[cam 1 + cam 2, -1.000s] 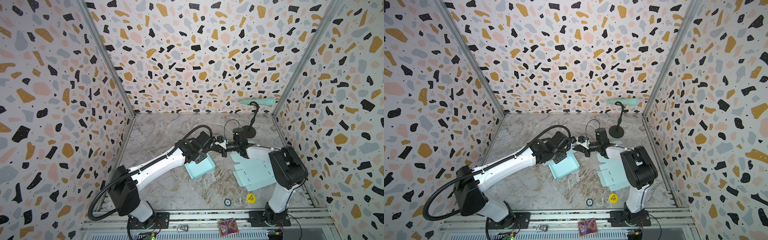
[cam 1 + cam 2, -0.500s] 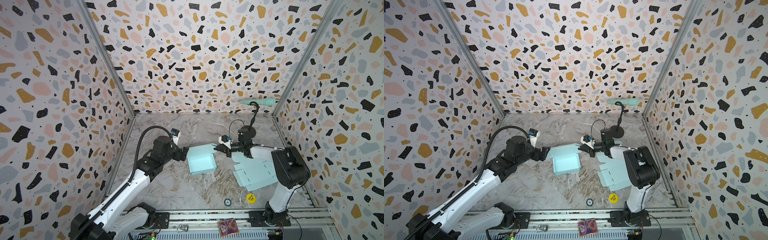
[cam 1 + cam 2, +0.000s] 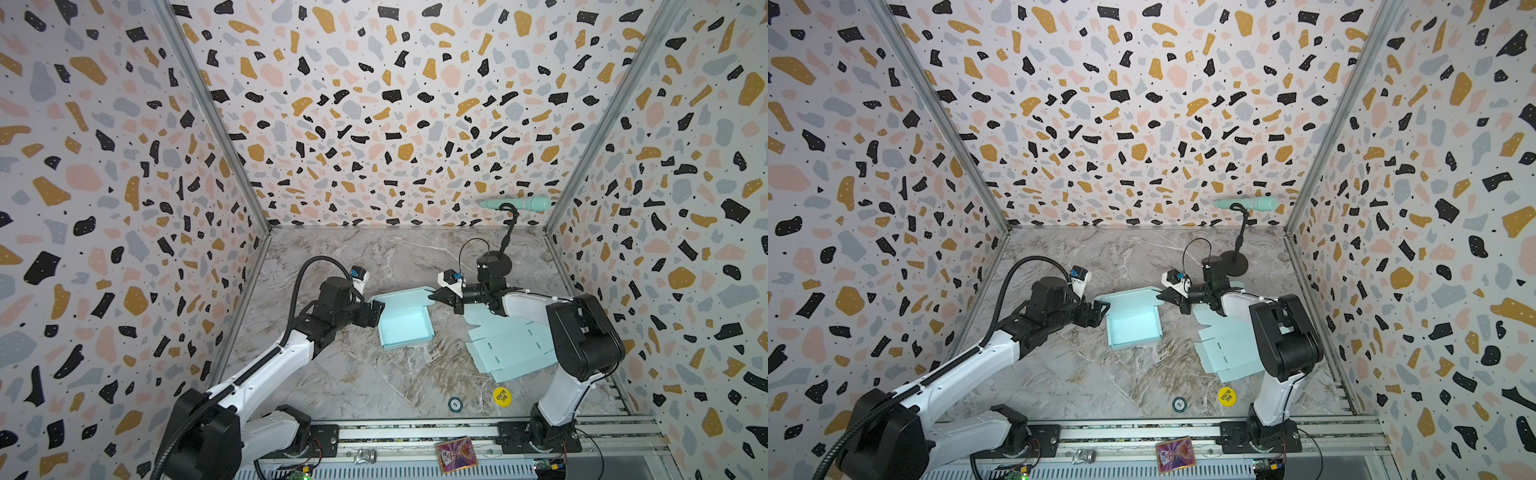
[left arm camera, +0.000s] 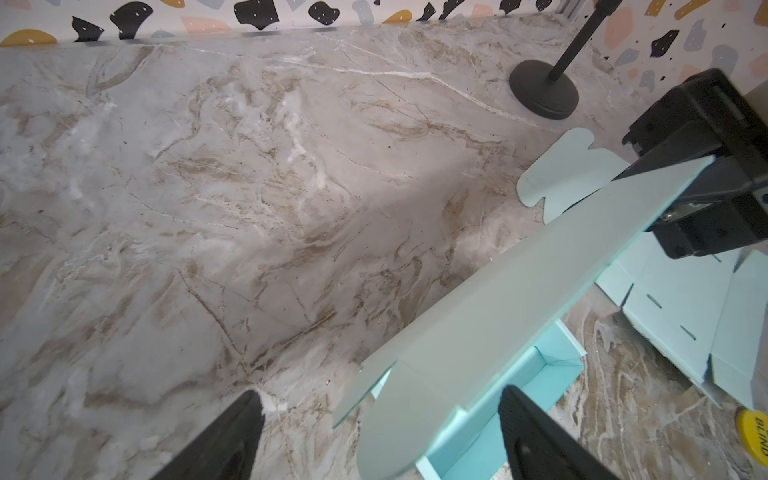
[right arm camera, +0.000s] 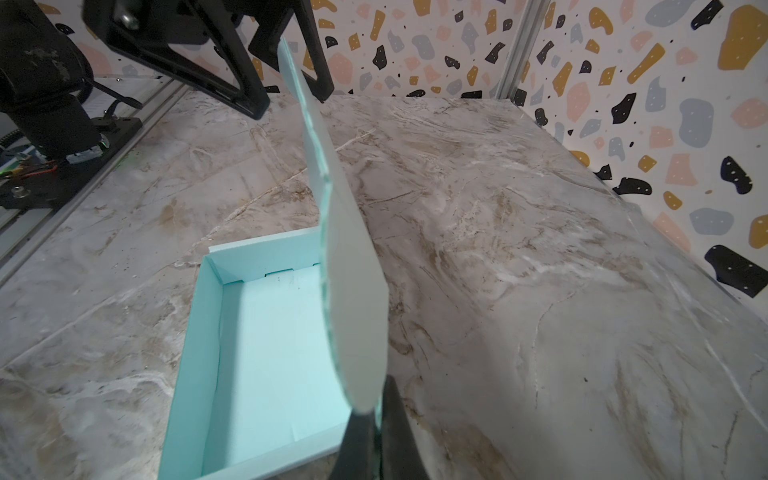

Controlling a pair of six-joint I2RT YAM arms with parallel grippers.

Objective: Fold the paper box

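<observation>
We see the paper box point(image 3: 405, 328) lying near the middle of the surface point(image 3: 340, 386), between the two claws. Its tray sits flat, and its lid flap point(image 3: 399, 297) stands up from the tray's far wall.

The right claw point(image 3: 433, 296) is closed on the flap's end at the box's far right corner. In the right wrist view its fingertips point(image 5: 399, 432) pinch the flap's edge. The left claw point(image 3: 379, 313) stands at the box's far left corner with its jaws spread wide. The flap's other end lies between its fingers point(image 4: 536, 436). We cannot tell whether either finger touches the paper.

Inside the tray we see only its own pale blue floor and folded walls.

To the right of the box, near it but apart, a flat unfolded sheet point(image 3: 513, 349) of the same blue lies on the surface, partly under the right arm. Behind the box and to its right stands a microphone stand point(image 3: 1235, 262) on a round black base. In front of the box, toward the front rail point(image 3: 415, 430), lie a yellow chip point(image 3: 501, 395) and a dark chip point(image 3: 455, 404), both well apart from it. Bare marble runs from the box's left side to the left wall, from its far side to the back wall, and from its near wall toward the rail.
</observation>
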